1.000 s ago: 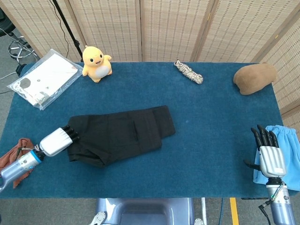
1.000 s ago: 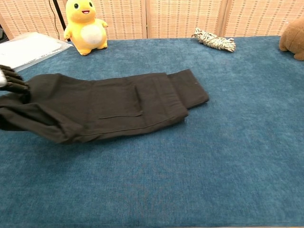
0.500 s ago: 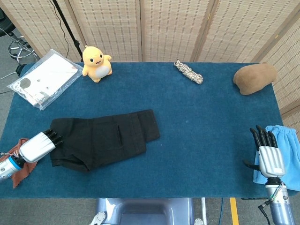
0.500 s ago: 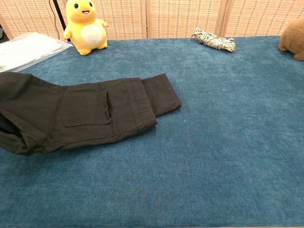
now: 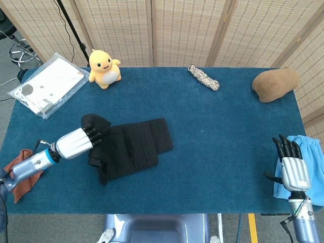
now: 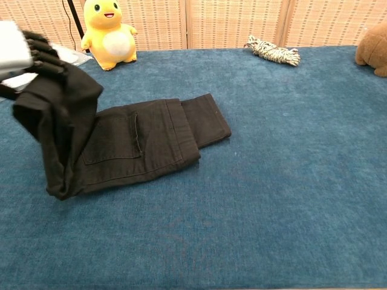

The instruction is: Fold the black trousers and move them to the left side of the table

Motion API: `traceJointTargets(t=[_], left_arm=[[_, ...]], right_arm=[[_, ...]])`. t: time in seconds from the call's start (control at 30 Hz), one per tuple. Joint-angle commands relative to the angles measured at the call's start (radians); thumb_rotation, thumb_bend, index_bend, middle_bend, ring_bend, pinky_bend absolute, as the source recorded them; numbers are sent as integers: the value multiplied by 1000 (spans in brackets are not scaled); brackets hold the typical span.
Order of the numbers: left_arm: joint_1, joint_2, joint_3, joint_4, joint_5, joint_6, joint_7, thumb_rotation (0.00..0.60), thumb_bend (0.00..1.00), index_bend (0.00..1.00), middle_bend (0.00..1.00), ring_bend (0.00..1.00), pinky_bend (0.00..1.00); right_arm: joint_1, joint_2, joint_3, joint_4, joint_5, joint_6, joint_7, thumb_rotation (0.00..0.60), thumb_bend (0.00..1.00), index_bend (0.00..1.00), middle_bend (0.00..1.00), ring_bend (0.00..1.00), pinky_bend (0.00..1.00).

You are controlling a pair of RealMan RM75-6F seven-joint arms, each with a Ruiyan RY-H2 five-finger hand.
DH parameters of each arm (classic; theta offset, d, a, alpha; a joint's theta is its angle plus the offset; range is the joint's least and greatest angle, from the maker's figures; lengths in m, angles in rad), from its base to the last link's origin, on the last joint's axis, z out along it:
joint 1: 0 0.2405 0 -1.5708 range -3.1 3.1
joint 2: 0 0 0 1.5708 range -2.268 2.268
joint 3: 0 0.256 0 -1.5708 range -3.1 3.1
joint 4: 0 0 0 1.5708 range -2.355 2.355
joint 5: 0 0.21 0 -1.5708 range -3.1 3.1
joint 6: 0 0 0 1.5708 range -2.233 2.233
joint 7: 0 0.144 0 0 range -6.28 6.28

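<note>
Black trousers (image 5: 132, 147) in left hand (image 5: 76, 143)

White hands (image 5: 74, 144), black fingers (image 5: 92, 134), silver arms

You saw the black trousers (image 5: 129, 147) as matt woven cloth. The table (image 5: 217, 152) carried blue, short-pile carpet-like fabric. The left hand (image 5: 76, 142) had a smooth white shell. At 10 o'clock, the plastic bag (image 5: 46, 85) looked glossy.

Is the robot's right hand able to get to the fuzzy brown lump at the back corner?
Probably yes. The right hand is open, holds nothing, and only bare blue table lies between it and the fuzzy brown lump.
</note>
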Motion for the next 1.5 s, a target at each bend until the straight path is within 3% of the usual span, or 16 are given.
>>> traceJointTargets(t=[0.03,0.37,0.73,1.17,1.23,1.3,1.4,1.5], left_arm=[[-76,-40,-15,-34,9,-37,40,600,538,674,532,445,449],[-211,-128,-26,-78,24,-174,110,600,538,674,532,446,449],[-331,-218,-54,-51,13,-301,140,600,538,674,532,447,449],[-390,-319,-70,13,-12,-405,140,600,532,665,528,439,449],[-395,-328,-71,21,-17,-429,143,600,471,609,470,375,445],[-398,-336,-84,18,-38,-482,132,600,316,441,287,214,387],[-403,-339,-105,-1,-65,-513,116,600,220,176,52,38,256],[-405,-341,-123,-20,-84,-502,101,600,202,14,0,0,172]], right_arm=[[0,3,3,2,6,-3,7,600,0,0,0,0,0],[0,10,8,3,15,-9,25,600,0,0,0,0,0],[0,18,15,1,27,-17,48,600,0,0,0,0,0],[-1,22,17,-1,30,-18,54,600,0,0,0,0,0],[-1,22,17,-1,32,-19,55,600,0,0,0,0,0],[-1,22,16,0,33,-20,55,600,0,0,0,0,0],[-1,22,17,2,36,-23,54,600,0,0,0,0,0],[0,21,16,2,37,-25,52,600,0,0,0,0,0]])
